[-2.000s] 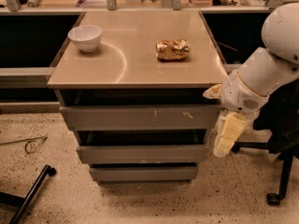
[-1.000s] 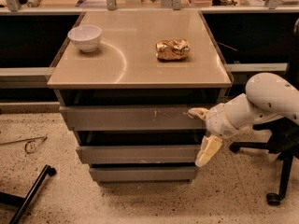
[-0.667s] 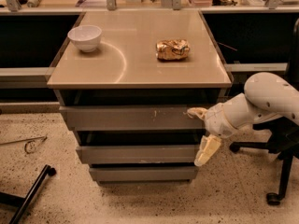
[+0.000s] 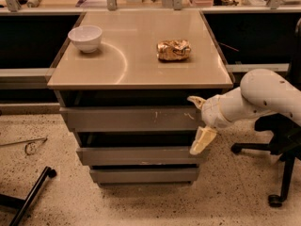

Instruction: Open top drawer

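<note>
Reaching arm: a white, rounded robot arm [image 4: 263, 98] came in from the right edge, forearm roughly level and pointing left toward the cabinet's right front corner.
Gripper: the gripper [image 4: 197, 121] sat at the right end of the top drawer, its wrist just beside the cabinet's corner.
Fingers: two pale cream fingers were spread wide apart. The upper one [image 4: 194, 100] pointed left at the dark gap under the tabletop. The lower one [image 4: 201, 141] hung down and to the left, its tip over the middle drawer. Nothing was held between them.
Top drawer: the top drawer [image 4: 127, 119] was the widest grey front, directly beneath the tabletop, with pale scratch marks [image 4: 155, 116] right of centre. Whether it was pulled out at all could not be told.
Lower drawers: the middle drawer [image 4: 136, 156] and the bottom drawer [image 4: 143, 175] were narrower grey fronts stacked below.
Tabletop: the tan tabletop [image 4: 141, 72] carried a white bowl [image 4: 85, 37] at back left and a crumpled gold packet [image 4: 173, 50] toward the right, well apart.
Floor: a speckled floor [image 4: 141, 204] showed black chair legs [image 4: 277, 173] at right.
</note>
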Robot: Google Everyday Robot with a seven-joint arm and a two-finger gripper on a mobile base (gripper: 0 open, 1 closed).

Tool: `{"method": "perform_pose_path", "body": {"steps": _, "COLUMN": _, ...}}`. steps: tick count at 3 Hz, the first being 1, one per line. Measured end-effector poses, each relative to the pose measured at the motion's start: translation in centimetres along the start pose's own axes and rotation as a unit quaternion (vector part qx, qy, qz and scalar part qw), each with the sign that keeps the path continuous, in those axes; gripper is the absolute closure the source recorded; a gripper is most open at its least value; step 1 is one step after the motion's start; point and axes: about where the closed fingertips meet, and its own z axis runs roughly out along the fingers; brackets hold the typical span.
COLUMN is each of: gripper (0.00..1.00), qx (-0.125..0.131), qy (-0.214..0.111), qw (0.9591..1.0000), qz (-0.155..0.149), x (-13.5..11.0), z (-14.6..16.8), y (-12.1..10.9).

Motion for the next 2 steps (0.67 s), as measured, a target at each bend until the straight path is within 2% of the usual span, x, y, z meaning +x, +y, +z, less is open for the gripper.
{"method": "perform_pose_path", "body": {"steps": 1, "gripper": 0.0, "qx": 0.028, "qy": 0.015, "qw": 0.9994, "qz": 0.015, "x": 2.19, "z": 1.56, "y": -2.74}}
{"method": "perform_pose_path", "body": {"steps": 2, "gripper": 0.0, "qx": 0.027, "qy": 0.014, "qw": 0.9994, "qz": 0.015, "x": 2.19, "z": 1.67, "y": -2.77}}
